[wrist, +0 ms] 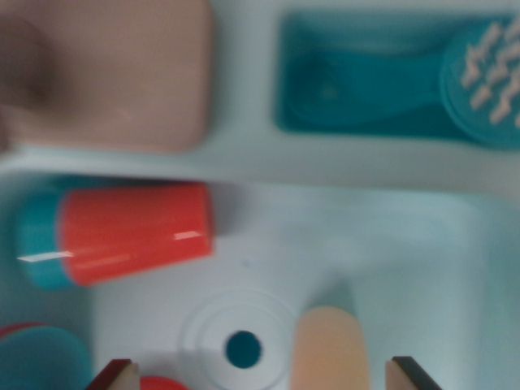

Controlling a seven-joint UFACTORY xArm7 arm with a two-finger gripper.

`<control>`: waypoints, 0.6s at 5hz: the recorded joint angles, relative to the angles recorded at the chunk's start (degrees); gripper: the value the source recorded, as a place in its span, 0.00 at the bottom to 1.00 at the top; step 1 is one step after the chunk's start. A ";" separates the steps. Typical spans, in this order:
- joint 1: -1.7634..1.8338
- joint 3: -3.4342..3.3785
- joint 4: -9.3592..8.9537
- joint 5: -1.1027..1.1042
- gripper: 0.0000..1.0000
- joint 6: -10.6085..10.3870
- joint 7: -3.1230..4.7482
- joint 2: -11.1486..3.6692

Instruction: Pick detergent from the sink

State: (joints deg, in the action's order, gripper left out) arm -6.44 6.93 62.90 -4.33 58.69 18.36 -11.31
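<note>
Wrist view looked straight down into a pale sink point(406, 244), the picture soft with blur. An orange-red object with a teal end lay on its side on the sink floor at the wrist view's left, teal end toward the left edge, close under the sink's upper wall. Below it sat the round drain point(242, 348) with a dark teal hole. The detergent, a peach, rounded object point(331, 349), rose from the bottom edge just right of the drain. The gripper point(260, 375) showed only as two finger tips point(114, 375) at the bottom corners, set wide apart with nothing between them, well clear of the detergent. Red and teal shapes point(36, 353) crowded the lower left corner, too blurred to name. Above the sink, a pinkish pad point(122, 73) lay on the ledge, and a teal tray point(366, 81) held a teal brush point(487, 81) with pale bristles.
</note>
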 joint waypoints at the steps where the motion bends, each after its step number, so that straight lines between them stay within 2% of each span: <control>1: 0.00 0.00 0.00 0.00 0.00 0.00 0.00 0.00; 2: -0.52 0.54 -1.50 -0.09 0.00 -1.78 1.19 -0.73; 3: -0.52 0.54 -1.50 -0.09 0.00 -1.78 1.19 -0.73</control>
State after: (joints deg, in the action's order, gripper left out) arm -6.96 7.47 61.40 -4.43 56.91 19.54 -12.04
